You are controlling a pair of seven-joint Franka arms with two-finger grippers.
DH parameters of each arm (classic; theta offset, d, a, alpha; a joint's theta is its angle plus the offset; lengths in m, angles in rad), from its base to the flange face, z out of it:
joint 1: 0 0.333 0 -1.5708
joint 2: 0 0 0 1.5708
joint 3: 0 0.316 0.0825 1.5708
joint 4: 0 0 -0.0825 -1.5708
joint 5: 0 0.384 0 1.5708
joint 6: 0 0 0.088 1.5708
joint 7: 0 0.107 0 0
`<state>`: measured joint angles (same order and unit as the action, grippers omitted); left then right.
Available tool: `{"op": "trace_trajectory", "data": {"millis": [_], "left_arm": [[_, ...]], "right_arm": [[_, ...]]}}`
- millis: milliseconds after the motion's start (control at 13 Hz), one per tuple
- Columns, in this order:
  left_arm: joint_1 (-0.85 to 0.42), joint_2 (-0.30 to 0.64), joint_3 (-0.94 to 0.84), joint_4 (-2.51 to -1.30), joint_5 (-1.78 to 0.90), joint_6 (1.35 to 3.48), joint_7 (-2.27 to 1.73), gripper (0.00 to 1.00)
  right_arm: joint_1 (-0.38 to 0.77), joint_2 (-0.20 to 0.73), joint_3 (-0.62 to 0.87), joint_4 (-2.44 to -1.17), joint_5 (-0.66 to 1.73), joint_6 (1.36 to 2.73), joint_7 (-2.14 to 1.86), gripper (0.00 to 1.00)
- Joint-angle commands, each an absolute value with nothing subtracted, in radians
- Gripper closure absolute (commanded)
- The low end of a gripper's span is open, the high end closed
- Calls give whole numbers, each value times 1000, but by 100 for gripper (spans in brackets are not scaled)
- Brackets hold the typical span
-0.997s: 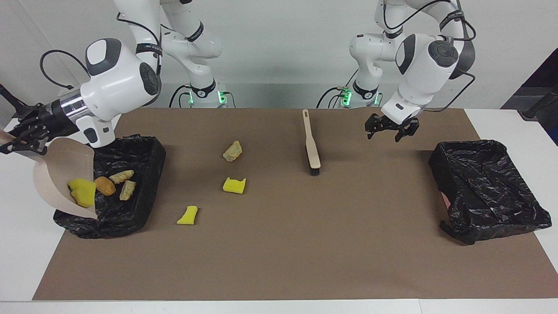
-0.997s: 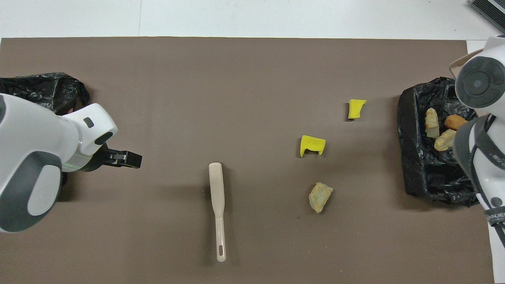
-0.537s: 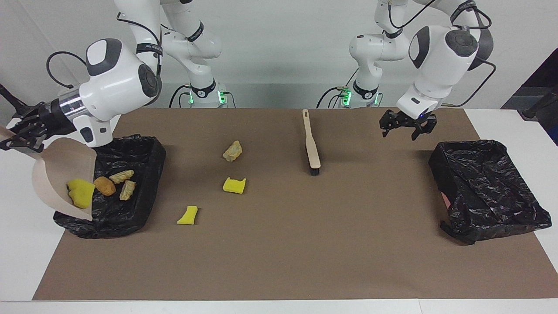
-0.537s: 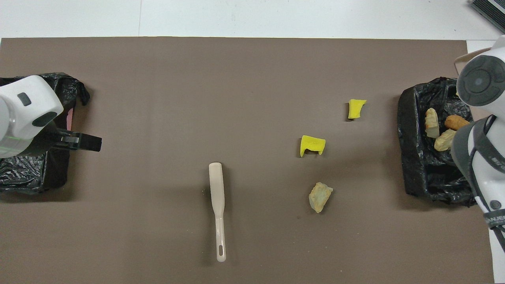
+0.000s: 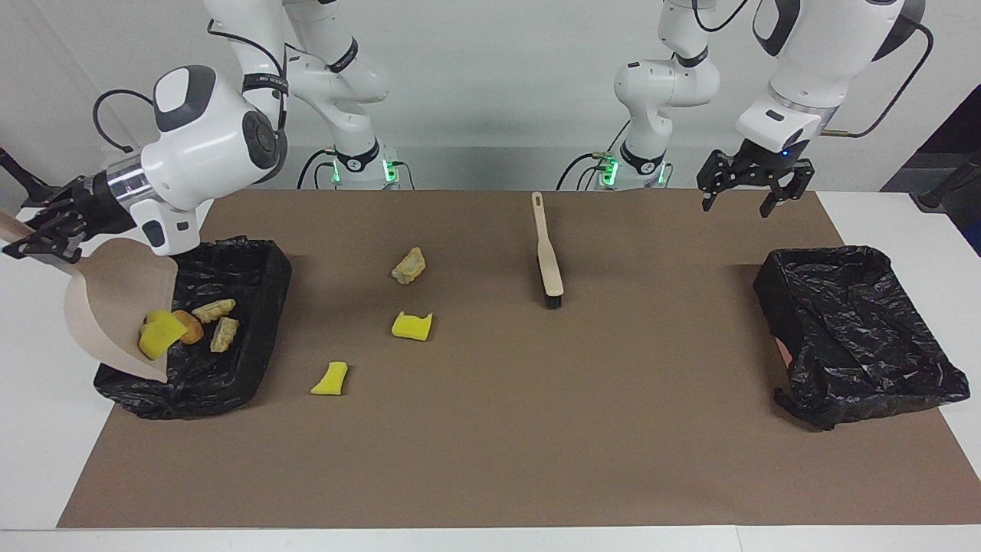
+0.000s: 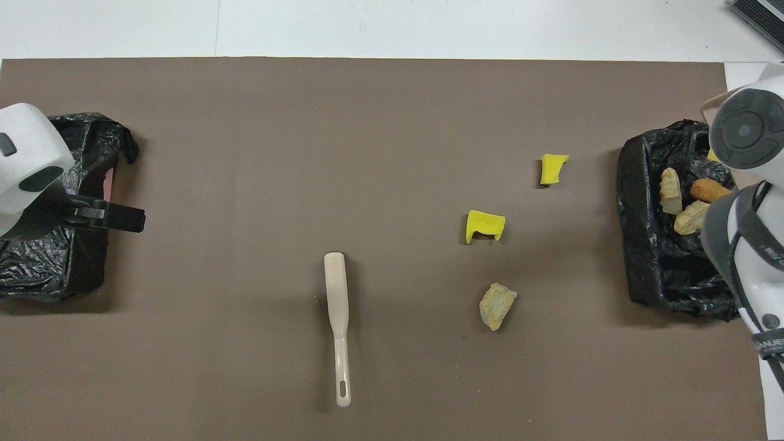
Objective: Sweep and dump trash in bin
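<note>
While the right gripper (image 5: 47,230) stays clamped on the handle of a beige dustpan (image 5: 115,303), the pan tilts over the black-lined bin (image 5: 253,337) at the right arm's end of the desk (image 5: 536,460). One yellow chunk (image 5: 159,337) sits at the pan's lip, short of an orange lump (image 5: 188,326) already in the bin. Two tan lumps (image 5: 218,322) lie beside it on the liner. Three bits of trash rest on the brown mat: a tan lump (image 5: 408,265), a yellow chunk (image 5: 411,325) farther from the robots, and another yellow piece (image 5: 329,379) farther still. A beige brush (image 5: 546,253) lies untouched mid-desk. The left gripper (image 5: 753,188) hangs in the air with its jaws wide and nothing in them, near a second black-lined bin (image 5: 858,337), in which no trash shows.
</note>
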<state>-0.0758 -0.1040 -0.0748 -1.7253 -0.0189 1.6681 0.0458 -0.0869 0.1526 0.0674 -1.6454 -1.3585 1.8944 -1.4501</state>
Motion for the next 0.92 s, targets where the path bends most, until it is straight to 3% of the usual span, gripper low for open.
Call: {"op": "trace_trajectory", "data": {"millis": [0, 307, 614, 844], "left_arm": [[-49, -100, -80, -1707, 0, 1635, 55, 0], [-5, -112, -72, -1715, 2, 1545, 58, 0], [32, -123, -43, -1720, 6, 1479, 69, 0], [83, -124, -35, -1721, 6, 1467, 204, 0]], "right_arm": [[-110, 123, 72, -1661, -1344, 1988, -1595, 100], [-110, 118, 71, -1664, -1325, 1997, -1620, 100], [-110, 114, 67, -1669, -1264, 1913, -1399, 100], [-137, 112, 63, -1671, -1288, 2020, -1534, 100]]}}
